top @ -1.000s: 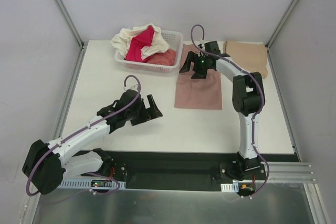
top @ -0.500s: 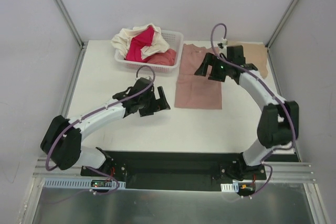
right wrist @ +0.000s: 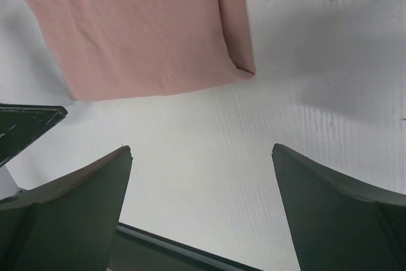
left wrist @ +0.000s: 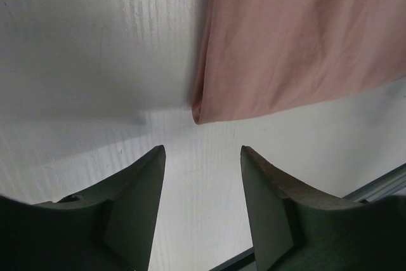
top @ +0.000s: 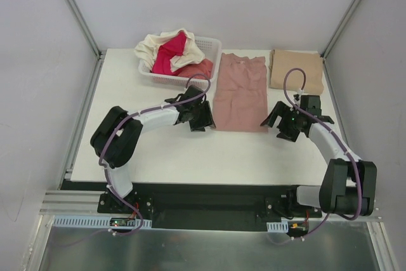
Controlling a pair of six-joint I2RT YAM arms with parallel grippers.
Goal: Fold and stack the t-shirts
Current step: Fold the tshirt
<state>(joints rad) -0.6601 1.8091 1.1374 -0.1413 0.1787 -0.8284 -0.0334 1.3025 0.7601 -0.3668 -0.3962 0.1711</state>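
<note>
Now, on my remote feed, 2 arms flank the dusty-pink t-shirt (top: 240, 93), which lies flat as a long rectangle at the middle of the table (top: 158, 150), apparently folded lengthwise. My left gripper (top: 204, 117) hovers just beside its near-left corner, fingers parted by a moderate gap and holding nothing. My right gripper (top: 278, 125) sits just off the near-right corner, spread wide and holding nothing. At far right the tan t-shirt (top: 296, 69) lies folded, apart from the pink one. At far left the white basket (top: 177, 81) holds a cream t-shirt (top: 152, 49), a magenta t-shirt (top: 168, 56) and a coral t-shirt (top: 196, 70) in 1 loose heap.
</note>
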